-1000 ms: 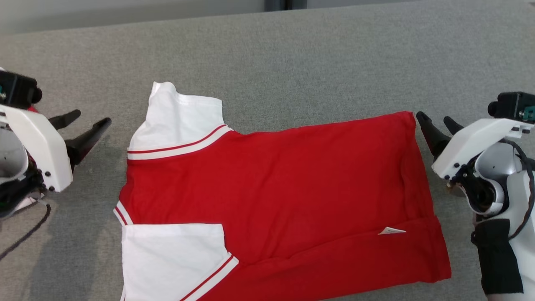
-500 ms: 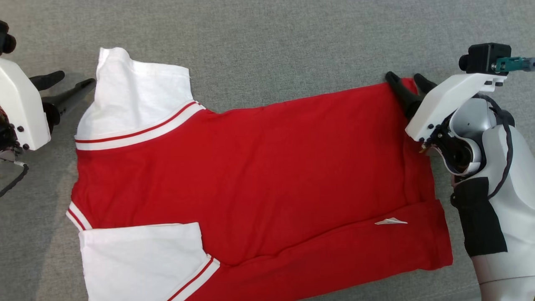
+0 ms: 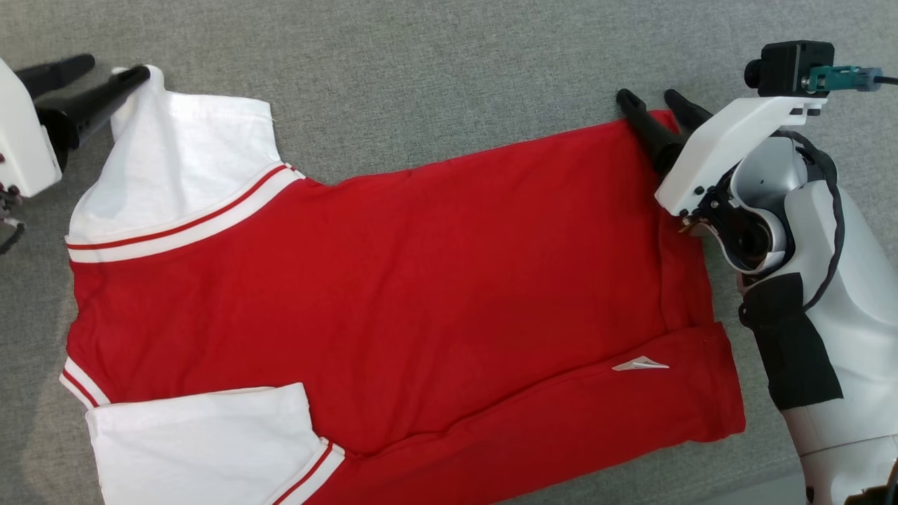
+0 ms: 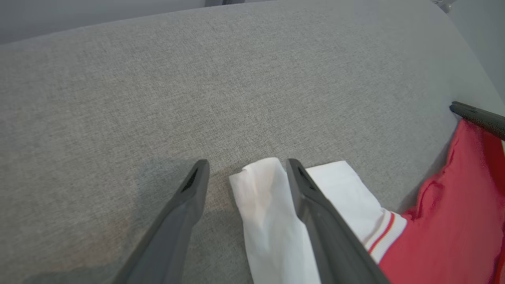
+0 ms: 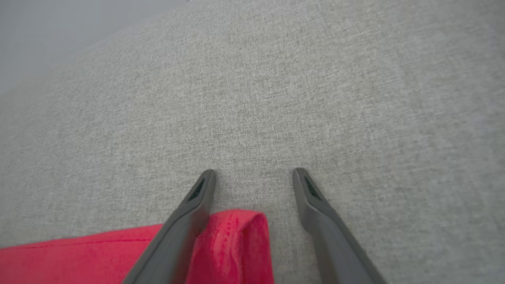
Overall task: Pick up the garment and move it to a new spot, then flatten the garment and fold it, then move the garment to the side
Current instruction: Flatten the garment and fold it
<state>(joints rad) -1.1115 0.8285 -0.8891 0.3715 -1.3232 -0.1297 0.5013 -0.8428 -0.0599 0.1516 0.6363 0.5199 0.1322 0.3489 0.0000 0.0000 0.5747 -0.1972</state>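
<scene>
Lying flat on the gray fabric surface [image 3: 449, 63], the garment [image 3: 393, 280] is a red shirt with white sleeves and red-and-white striped trim. It is spread sideways, with the sleeves toward the robot's left and the bottom hem toward its right. The near long edge is folded over onto the body, and a small white tag [image 3: 640, 363] shows on that fold. The nearest part runs off the head view's bottom edge.

Status of the left gripper [image 3: 119, 64]: jaws wide, holding nothing. Its fingers straddle the far white sleeve [image 4: 268, 213] at the cuff corner. In the left wrist view the cuff tip sits between the two fingers, and the right-hand finger overlaps the cloth. Contact with the cloth: cannot tell.

Status of the right gripper [image 3: 645, 95]: jaws wide, holding nothing. Its fingers bracket the far hem corner [image 5: 236, 244], which is slightly rolled and lies nearer the left-hand finger in the right wrist view. The fingertips reach past the cloth edge over bare gray surface.
</scene>
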